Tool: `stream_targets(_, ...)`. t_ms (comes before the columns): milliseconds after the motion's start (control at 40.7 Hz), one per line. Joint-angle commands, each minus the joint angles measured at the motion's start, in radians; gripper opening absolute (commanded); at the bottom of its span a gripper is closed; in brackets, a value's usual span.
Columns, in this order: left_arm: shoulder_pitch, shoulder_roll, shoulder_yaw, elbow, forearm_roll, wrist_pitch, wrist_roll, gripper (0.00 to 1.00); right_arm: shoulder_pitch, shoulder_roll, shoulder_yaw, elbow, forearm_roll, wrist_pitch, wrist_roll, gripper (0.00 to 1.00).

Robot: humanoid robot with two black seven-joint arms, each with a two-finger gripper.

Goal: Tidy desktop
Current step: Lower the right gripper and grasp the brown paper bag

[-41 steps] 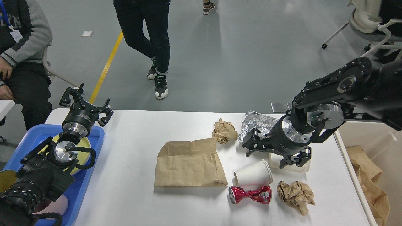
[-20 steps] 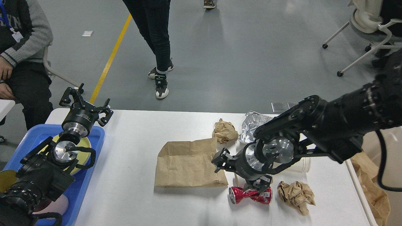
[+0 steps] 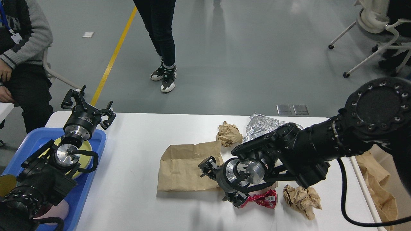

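The white desktop (image 3: 135, 154) holds a flat brown paper bag (image 3: 186, 166), a crumpled brown paper ball (image 3: 228, 134), crumpled foil (image 3: 261, 125), a crushed red can (image 3: 263, 199) and a second crumpled brown paper (image 3: 301, 200). My right gripper (image 3: 214, 181) is open, low over the bag's right edge, with its lower finger by the can's left end. My right arm hides the white cups. My left gripper (image 3: 88, 102) is open and empty above the far end of the blue tray (image 3: 100, 138).
A yellow plate (image 3: 84, 148) lies in the blue tray under my left arm. A beige bin with brown paper (image 3: 382, 192) stands off the table's right edge. A person sits at far left (image 3: 22, 64), another stands behind the table (image 3: 163, 48). An office chair (image 3: 379, 29) stands at the back right.
My right arm has swung left and down from the foil and cups to the bag's right edge. It now covers the cups. The left arm has not moved.
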Motion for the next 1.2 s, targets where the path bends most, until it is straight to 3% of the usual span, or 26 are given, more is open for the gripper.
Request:
stream_targets(0,0.0,0.001,-0.001,0.0,0.0,-0.002,0.0,0.98,-0.076,0.005,0.051,-0.063,0.001,-0.048,0.001,1.0)
stream_targets(74,0.0,0.001,-0.001,0.0,0.0,-0.002,0.0,0.98,-0.112,0.014,0.069,-0.105,0.002,-0.082,0.026,1.0)
stream_targets(123,0.0,0.001,0.0,0.0,0.0,0.0,0.0,0.98,-0.151,0.032,0.092,-0.142,0.002,-0.12,0.07,1.0)
stream_targets(418,0.0,0.0,-0.001,0.0,0.0,-0.002,-0.002,0.98,-0.297,0.077,0.154,-0.26,-0.001,-0.228,0.165,1.0)
stream_targets(639,0.0,0.0,-0.001,0.0,0.0,-0.002,-0.002,0.98,-0.358,0.118,0.181,-0.36,-0.001,-0.233,0.198,0.97)
stream_targets(811,0.0,0.0,-0.001,0.0,0.0,-0.002,0.0,0.98,-0.389,0.123,0.194,-0.404,-0.001,-0.229,0.219,0.69)
stream_targets(860,0.0,0.0,-0.001,0.0,0.0,-0.002,-0.002,0.98,-0.39,0.123,0.192,-0.404,-0.001,-0.229,0.224,0.54)
stream_targets(885,0.0,0.0,-0.001,0.0,0.0,-0.002,-0.002,0.98,-0.39,0.123,0.192,-0.406,-0.008,-0.228,0.224,0.34)
stream_targets(959,0.0,0.0,-0.001,0.0,0.0,-0.002,-0.002,0.98,-0.389,0.124,0.192,-0.401,-0.019,-0.22,0.224,0.2)
stream_targets(1008,0.0,0.001,-0.001,0.0,0.0,0.0,-0.002,0.98,-0.389,0.124,0.192,-0.398,-0.014,-0.213,0.219,0.0)
stream_targets(1180,0.0,0.0,-0.001,0.0,0.0,-0.002,0.0,0.98,-0.398,0.131,0.191,-0.389,-0.013,-0.22,0.211,0.0)
